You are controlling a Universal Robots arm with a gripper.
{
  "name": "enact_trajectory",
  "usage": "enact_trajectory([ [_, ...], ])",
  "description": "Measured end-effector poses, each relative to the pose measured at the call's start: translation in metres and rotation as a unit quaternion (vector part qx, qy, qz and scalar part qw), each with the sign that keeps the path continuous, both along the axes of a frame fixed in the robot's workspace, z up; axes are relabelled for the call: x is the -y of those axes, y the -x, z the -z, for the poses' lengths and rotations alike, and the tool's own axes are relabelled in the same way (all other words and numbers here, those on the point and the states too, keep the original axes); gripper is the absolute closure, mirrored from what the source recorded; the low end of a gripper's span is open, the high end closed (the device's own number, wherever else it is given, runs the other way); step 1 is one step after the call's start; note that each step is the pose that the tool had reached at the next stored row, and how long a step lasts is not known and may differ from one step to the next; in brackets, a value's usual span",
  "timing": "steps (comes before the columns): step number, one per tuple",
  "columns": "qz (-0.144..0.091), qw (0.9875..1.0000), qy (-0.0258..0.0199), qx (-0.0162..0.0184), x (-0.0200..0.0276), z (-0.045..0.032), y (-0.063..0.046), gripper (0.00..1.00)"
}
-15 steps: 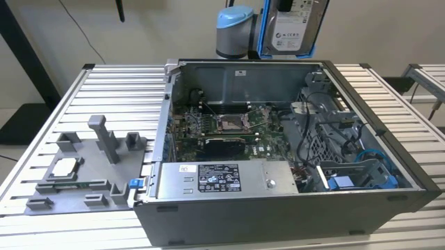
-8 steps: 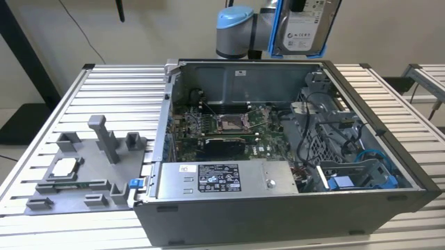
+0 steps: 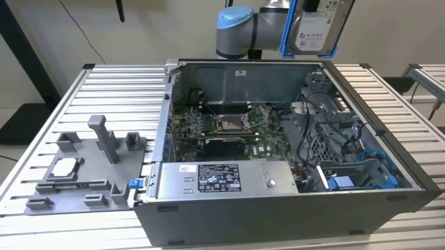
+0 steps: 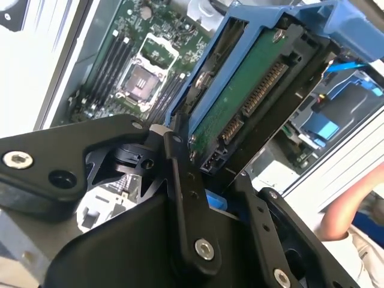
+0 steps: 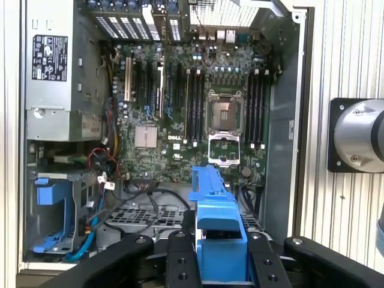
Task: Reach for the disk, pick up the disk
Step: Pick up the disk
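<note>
The disk [image 3: 316, 26] hangs high above the far side of the open computer case [image 3: 278, 156], clamped in the gripper [image 4: 207, 180], whose fingers [image 5: 180, 261] pinch its blue bracket [image 5: 219, 231]. It looks stiff, fairly heavy and shock-sensitive, best gripped by the bracket edges. Its long axis stands near upright, label facing the exterior view.

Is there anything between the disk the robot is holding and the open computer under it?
No, just bare air. In the exterior view the disk, held by the end effector, hangs well above the computer.
</note>
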State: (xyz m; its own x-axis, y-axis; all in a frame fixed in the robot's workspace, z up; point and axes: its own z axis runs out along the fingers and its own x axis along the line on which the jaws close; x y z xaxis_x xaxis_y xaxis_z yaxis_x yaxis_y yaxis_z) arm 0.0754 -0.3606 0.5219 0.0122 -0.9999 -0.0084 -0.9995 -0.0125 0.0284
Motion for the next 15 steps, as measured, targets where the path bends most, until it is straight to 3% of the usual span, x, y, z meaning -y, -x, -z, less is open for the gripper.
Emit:
enact_trajectory([
  [10,0.0,1.0,0.0,0.0,0.0,0.0,-0.026,1.0],
  [15,0.0,1.0,0.0,0.0,0.0,0.0,-0.027,1.0],
])
